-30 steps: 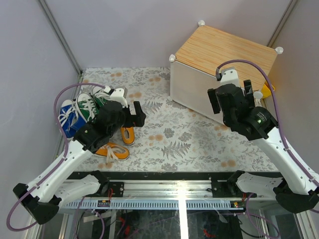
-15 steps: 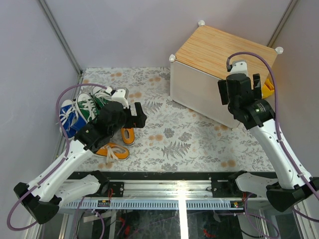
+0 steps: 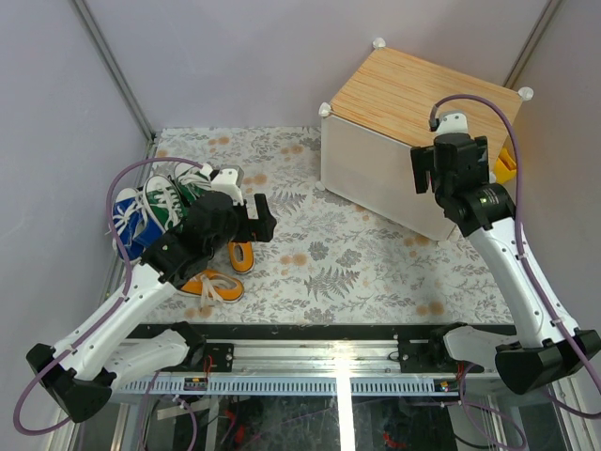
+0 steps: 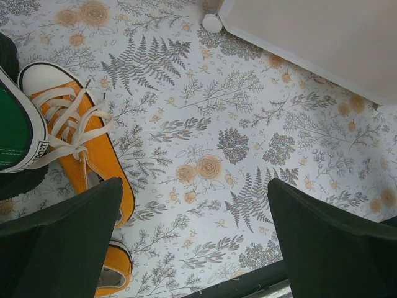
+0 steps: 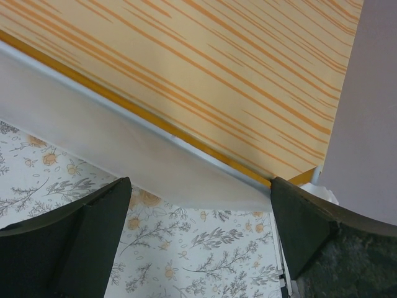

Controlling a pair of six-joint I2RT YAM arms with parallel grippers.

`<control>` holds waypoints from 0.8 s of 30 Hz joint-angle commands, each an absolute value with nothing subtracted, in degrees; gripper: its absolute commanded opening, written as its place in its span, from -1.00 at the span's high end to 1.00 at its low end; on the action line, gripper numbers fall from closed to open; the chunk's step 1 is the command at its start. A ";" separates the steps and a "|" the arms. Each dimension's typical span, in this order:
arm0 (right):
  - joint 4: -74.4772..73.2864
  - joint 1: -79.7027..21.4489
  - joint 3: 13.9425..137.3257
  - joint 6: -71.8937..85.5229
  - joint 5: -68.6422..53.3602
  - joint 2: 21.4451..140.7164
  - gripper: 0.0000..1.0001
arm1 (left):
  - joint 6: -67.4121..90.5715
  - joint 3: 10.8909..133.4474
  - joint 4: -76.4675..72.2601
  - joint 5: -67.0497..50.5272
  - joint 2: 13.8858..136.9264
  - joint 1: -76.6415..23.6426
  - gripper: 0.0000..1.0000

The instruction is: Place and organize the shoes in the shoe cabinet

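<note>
The shoe cabinet (image 3: 423, 99) stands at the back right, with a wood-grain top and a white front panel (image 3: 366, 178) that is shut. The shoes lie at the left: a blue pair (image 3: 127, 224), a green pair (image 3: 172, 195) and two orange sneakers (image 3: 212, 285) (image 3: 241, 256). My left gripper (image 3: 264, 217) hovers open just right of the orange sneakers. In the left wrist view it (image 4: 195, 186) holds nothing, with an orange sneaker (image 4: 80, 149) beside its left finger. My right gripper (image 3: 451, 167) hangs open over the cabinet's near right corner, above the top's edge (image 5: 217, 62).
Purple walls close in the floral mat (image 3: 357, 263) on the left, back and right. The right wall (image 5: 372, 93) stands close beside the cabinet. A white corner knob (image 4: 212, 23) marks the cabinet's near left foot. The metal rail (image 3: 338, 352) runs along the front.
The right arm has swung back and to the right, down over the cabinet's near right corner. The left arm and the shoes have stayed put.
</note>
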State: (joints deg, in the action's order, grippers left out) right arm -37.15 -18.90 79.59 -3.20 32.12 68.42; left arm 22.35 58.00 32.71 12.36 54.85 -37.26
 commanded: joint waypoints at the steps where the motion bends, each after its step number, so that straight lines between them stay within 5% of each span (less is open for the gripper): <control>1: -35.47 -18.45 79.09 -0.99 27.56 67.80 -0.99 | 21.55 57.40 30.34 12.41 54.93 -37.35 -1.00; 15: -42.01 -18.46 76.40 9.41 5.85 57.87 -0.99 | 22.14 57.30 30.71 13.04 54.46 -37.36 -1.00; 24: -34.98 -18.51 64.43 16.48 -19.74 49.60 -1.00 | 21.83 59.29 33.16 14.01 53.14 -37.29 -1.00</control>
